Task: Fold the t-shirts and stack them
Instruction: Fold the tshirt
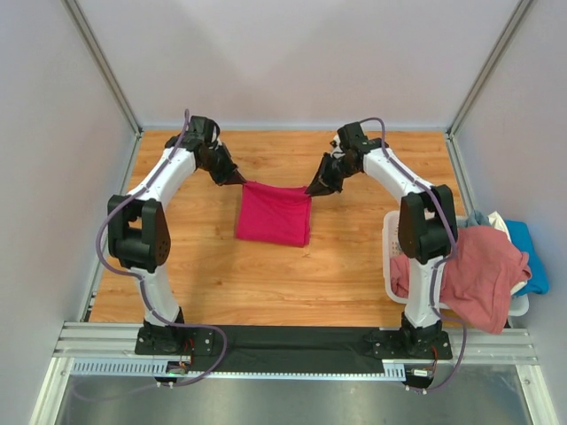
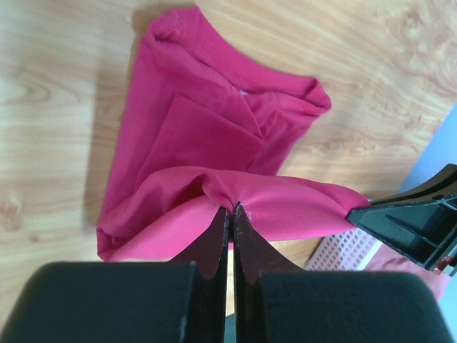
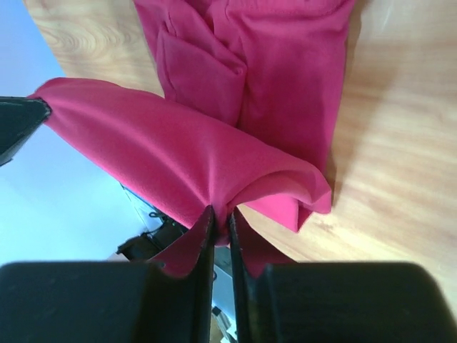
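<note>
**Entry 1. Basket.** White lattice plastic, taken as the reference for all positions below.
- A dusty pink t-shirt hung over its near rim.
- A blue t-shirt showed at its outer side.
- A whitish t-shirt showed at its far side.
- None of the three was folded.

**Entry 2. Magenta-red t-shirt.** It lay well to the left of the basket and a little farther back, on the wooden table. It formed a compact rectangle of several layers. Its far edge was raised off the boards and stretched between the two grippers.

**Entry 3. Left gripper.** It stood at the shirt's far corner, on the side away from the basket. Its jaws were narrow and pinched on the magenta cloth.

**Entry 4. Right gripper.** It stood at the shirt's far corner on the basket side. Its jaws were narrow, with cloth caught between the tips.

**Step, as judged.** This was a late fold of the magenta-red shirt, with the held edge not yet laid down. The next move likely called for carrying both corners level and setting the edge square. Both grippers would then let go together.

**Markings.** A pale fleck showed at the neckline in the left wrist view. It was possibly a label, but too small to read. No other writing was seen.
</note>
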### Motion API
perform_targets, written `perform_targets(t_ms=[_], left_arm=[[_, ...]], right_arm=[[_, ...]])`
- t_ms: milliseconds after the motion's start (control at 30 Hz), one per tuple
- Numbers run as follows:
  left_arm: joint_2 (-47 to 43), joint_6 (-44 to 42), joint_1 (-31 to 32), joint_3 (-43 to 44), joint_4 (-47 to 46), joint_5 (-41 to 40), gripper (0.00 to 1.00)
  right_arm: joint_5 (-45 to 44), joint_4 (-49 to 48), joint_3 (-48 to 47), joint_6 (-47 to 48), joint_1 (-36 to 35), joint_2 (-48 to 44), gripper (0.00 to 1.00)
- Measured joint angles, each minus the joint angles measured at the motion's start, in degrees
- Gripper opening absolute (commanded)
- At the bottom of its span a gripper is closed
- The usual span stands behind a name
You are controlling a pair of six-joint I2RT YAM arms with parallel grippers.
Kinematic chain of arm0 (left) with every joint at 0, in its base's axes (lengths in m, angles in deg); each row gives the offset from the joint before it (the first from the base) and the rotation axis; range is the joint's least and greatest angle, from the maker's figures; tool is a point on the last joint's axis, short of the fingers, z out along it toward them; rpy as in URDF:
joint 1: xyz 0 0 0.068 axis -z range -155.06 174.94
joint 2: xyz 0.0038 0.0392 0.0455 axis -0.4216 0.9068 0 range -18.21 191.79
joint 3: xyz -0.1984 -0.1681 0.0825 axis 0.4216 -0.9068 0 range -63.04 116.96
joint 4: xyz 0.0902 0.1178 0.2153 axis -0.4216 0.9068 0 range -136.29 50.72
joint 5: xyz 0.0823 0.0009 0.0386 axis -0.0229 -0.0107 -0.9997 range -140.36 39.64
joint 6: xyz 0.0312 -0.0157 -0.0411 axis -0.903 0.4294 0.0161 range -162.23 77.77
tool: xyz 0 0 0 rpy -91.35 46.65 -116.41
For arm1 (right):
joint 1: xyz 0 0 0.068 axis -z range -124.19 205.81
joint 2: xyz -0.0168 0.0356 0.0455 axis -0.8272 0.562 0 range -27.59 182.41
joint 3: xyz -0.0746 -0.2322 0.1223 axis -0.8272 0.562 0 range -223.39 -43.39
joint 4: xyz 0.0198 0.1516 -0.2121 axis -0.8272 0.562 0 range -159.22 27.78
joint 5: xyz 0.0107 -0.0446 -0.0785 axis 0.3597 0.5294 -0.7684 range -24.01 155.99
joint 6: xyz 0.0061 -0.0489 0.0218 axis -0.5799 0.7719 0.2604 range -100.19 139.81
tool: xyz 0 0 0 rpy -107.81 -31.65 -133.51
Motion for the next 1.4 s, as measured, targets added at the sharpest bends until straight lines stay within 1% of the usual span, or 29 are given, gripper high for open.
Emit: perform_targets(t_ms=[33, 100, 133, 200, 233, 300, 367, 400, 433, 467, 533, 600, 633, 700, 767, 833, 900, 967, 1033, 1067, 1200, 1400], left_arm=[[1.2, 0.0, -0.2, 0.7, -0.3, 0.0, 0.02], [3.8, -0.9, -0.7, 2.1, -0.9, -0.3, 0.13], [5.2, -1.6, -0.9, 3.0, -1.0, -0.7, 0.15], [10.4, -3.7, -1.4, 8.2, -0.4, -1.8, 0.30], [13.5, -5.2, -1.7, 11.6, -0.7, -2.6, 0.31], [19.9, -7.3, -2.3, 19.7, -0.4, -3.5, 0.34], [25.0, -9.2, -3.0, 27.1, -1.2, -3.0, 0.38], [25.8, -10.0, -3.2, 28.4, -2.2, -2.3, 0.65], [25.8, -11.1, -3.6, 28.7, -2.4, -1.5, 0.65], [25.6, -11.4, -3.9, 29.0, -2.2, -0.7, 0.65], [24.4, -12.4, -4.1, 28.5, -2.8, 0.0, 0.66], [21.1, -13.5, -4.1, 24.2, -4.3, 0.5, 0.66], [18.4, -14.2, -4.0, 20.6, -4.8, 0.7, 0.66], [13.5, -16.2, -3.9, 15.2, -4.1, 1.8, 0.65], [9.9, -18.1, -3.8, 11.8, -3.9, 3.1, 0.65], [6.2, -20.6, -3.7, 7.7, -5.1, 4.3, 0.65], [4.0, -22.8, -3.6, 5.2, -4.8, 5.2, 0.65], [3.9, -24.9, -3.5, 4.8, -4.8, 5.6, 0.64], [5.0, -26.6, -3.5, 5.0, -4.7, 6.1, 0.59], [6.1, -27.3, -3.5, 5.7, -4.2, 6.2, 0.56], [11.8, -29.0, -3.5, 9.7, -3.5, 6.5, 0.50], [17.4, -30.2, -3.5, 13.0, -2.0, 6.4, 0.50]], right_arm=[[0.1, 0.3, -1.4, 0.1, 0.2, 1.3, 0.23], [0.1, 0.3, -4.3, 0.6, 0.6, 4.3, 0.28], [0.2, 0.5, -5.5, 0.7, 0.9, 5.8, 0.36], [0.2, 0.7, -9.4, 0.7, 2.2, 9.9, 0.43], [0.1, 0.4, -11.0, 0.9, 2.9, 11.7, 0.47], [-0.9, 1.1, -17.4, 1.8, 4.8, 16.9, 0.47], [-1.3, 4.3, -26.9, 3.3, 7.0, 22.7, 0.50], [-1.9, 4.9, -30.1, 4.4, 7.7, 24.3, 0.54], [-2.7, 4.9, -30.3, 5.6, 8.5, 24.3, 0.61], [-3.0, 3.9, -27.6, 6.5, 9.2, 22.5, 0.63], [-3.0, 2.4, -20.1, 7.6, 9.6, 17.3, 0.66], [-2.2, 0.8, -14.5, 8.1, 8.9, 12.8, 0.66], [-1.7, 0.7, -13.3, 8.9, 8.2, 11.3, 0.66], [-0.6, 0.5, -13.6, 10.7, 6.1, 10.2, 0.66], [-0.2, 0.5, -14.8, 12.6, 4.2, 10.3, 0.65], [-0.3, 0.5, -15.3, 14.6, 2.2, 10.5, 0.60], [-0.5, 0.8, -16.2, 16.6, 0.3, 11.0, 0.58], [-0.8, 1.0, -18.2, 18.1, -0.8, 12.4, 0.58], [-1.7, 1.2, -20.2, 19.5, -1.4, 14.3, 0.58], [-2.1, 1.3, -21.2, 20.0, -1.5, 15.3, 0.58], [-3.8, 2.6, -25.1, 21.7, -1.5, 19.0, 0.55], [-4.9, 4.2, -28.7, 22.7, -1.5, 22.7, 0.49]])
